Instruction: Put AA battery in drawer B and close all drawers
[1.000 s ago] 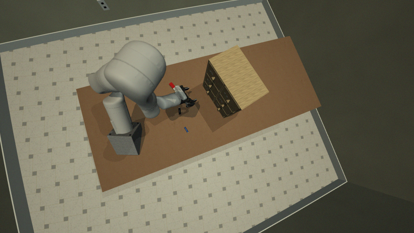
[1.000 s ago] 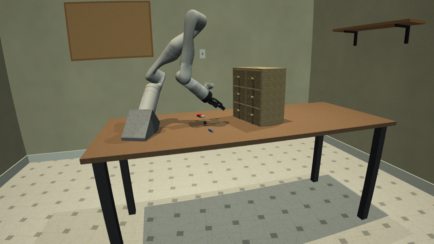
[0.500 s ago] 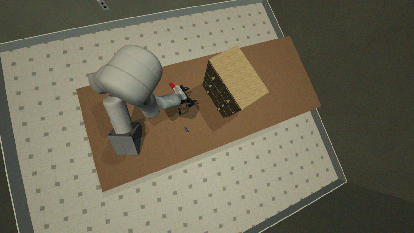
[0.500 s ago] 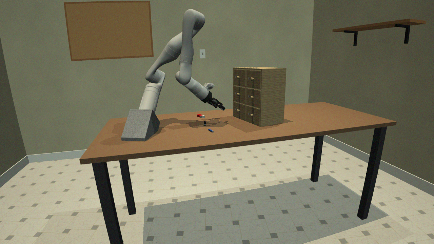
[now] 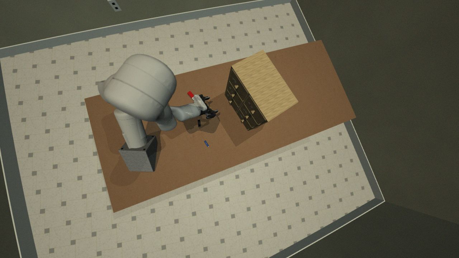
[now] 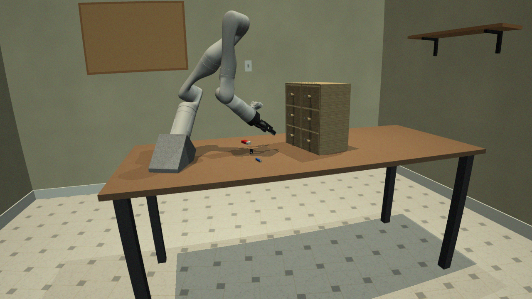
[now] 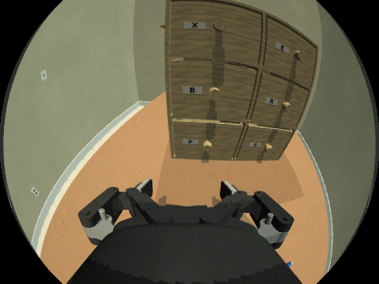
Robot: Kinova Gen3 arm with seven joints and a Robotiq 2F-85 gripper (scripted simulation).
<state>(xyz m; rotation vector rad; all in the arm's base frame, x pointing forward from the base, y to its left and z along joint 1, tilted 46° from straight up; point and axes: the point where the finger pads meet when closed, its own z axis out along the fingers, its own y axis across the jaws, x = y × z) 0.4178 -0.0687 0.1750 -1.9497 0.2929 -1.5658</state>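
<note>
Fingers hang open, higher than and apart from the blue battery.

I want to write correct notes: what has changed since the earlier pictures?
In the top view, the arm's elbow swung left and downward. Nothing was grasped or released. The open tool stayed about in place; the chest and blue item did not visibly move.
</note>
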